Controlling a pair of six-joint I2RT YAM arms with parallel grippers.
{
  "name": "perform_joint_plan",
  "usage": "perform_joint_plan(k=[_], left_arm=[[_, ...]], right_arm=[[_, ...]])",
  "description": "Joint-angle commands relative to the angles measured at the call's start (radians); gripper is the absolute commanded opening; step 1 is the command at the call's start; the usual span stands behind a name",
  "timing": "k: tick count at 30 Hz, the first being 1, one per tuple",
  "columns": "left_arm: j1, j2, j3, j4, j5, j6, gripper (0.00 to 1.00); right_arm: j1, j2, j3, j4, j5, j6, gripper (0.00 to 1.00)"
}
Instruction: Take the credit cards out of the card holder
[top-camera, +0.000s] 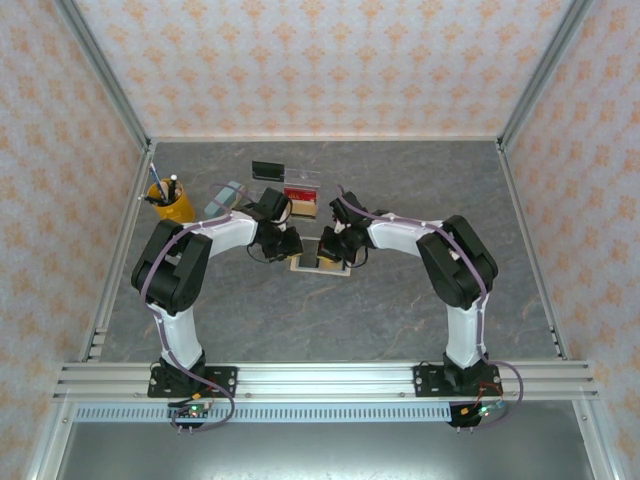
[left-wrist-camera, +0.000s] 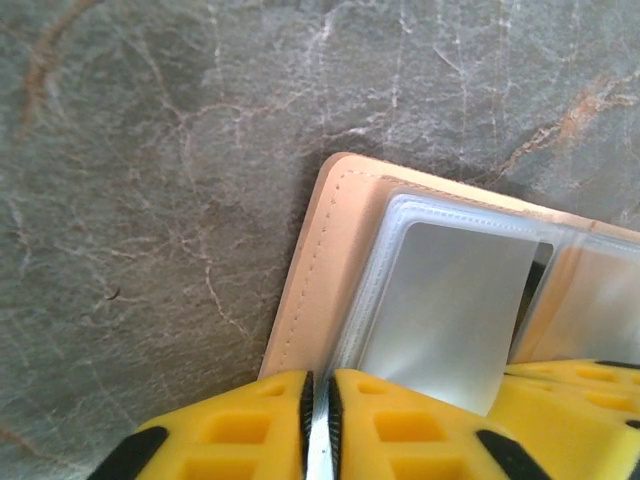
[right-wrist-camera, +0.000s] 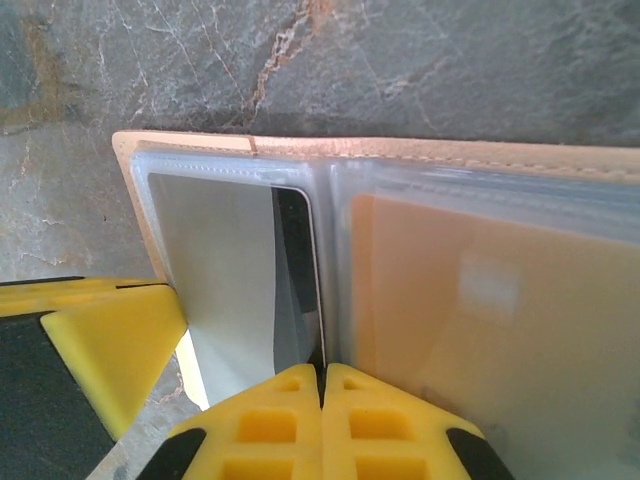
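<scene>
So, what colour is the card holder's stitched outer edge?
Tan, on the card holder; the left wrist view shows it best.

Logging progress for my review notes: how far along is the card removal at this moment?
Done: the card holder lies open on the table. In hand: the left gripper is opening by a clear sleeve edge; the right gripper is shut by the middle fold. Left: a grey card and an orange card sit in their sleeves.
</scene>
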Motion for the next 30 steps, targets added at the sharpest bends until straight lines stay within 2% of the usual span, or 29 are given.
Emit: perform_joint_plan(k=[1, 12, 20, 30], left_arm=[[0.008, -0.002, -0.028, -0.012, -0.039, -0.014, 0.23], [0.011, -0.005, -0.018, -0.015, -0.024, -0.008, 0.24], [0.011, -0.075, 0.013, -0.020, -0.016, 0.010, 0.24], [0.012, -0.068, -0.030, 0.133, 0.128, -0.059, 0.30]], right_arm=[[-0.008, -0.059, -0.013, -0.050, 0.034, -0.039, 0.02], [-0.028, -0.068, -0.034, -0.103, 0.059, -0.066, 0.02], [-0.031, -0.107, -0.051, -0.108, 0.077, -0.098, 0.02], [-0.049, -0.202, -0.090, -0.129, 0.066, -0.164, 0.02]])
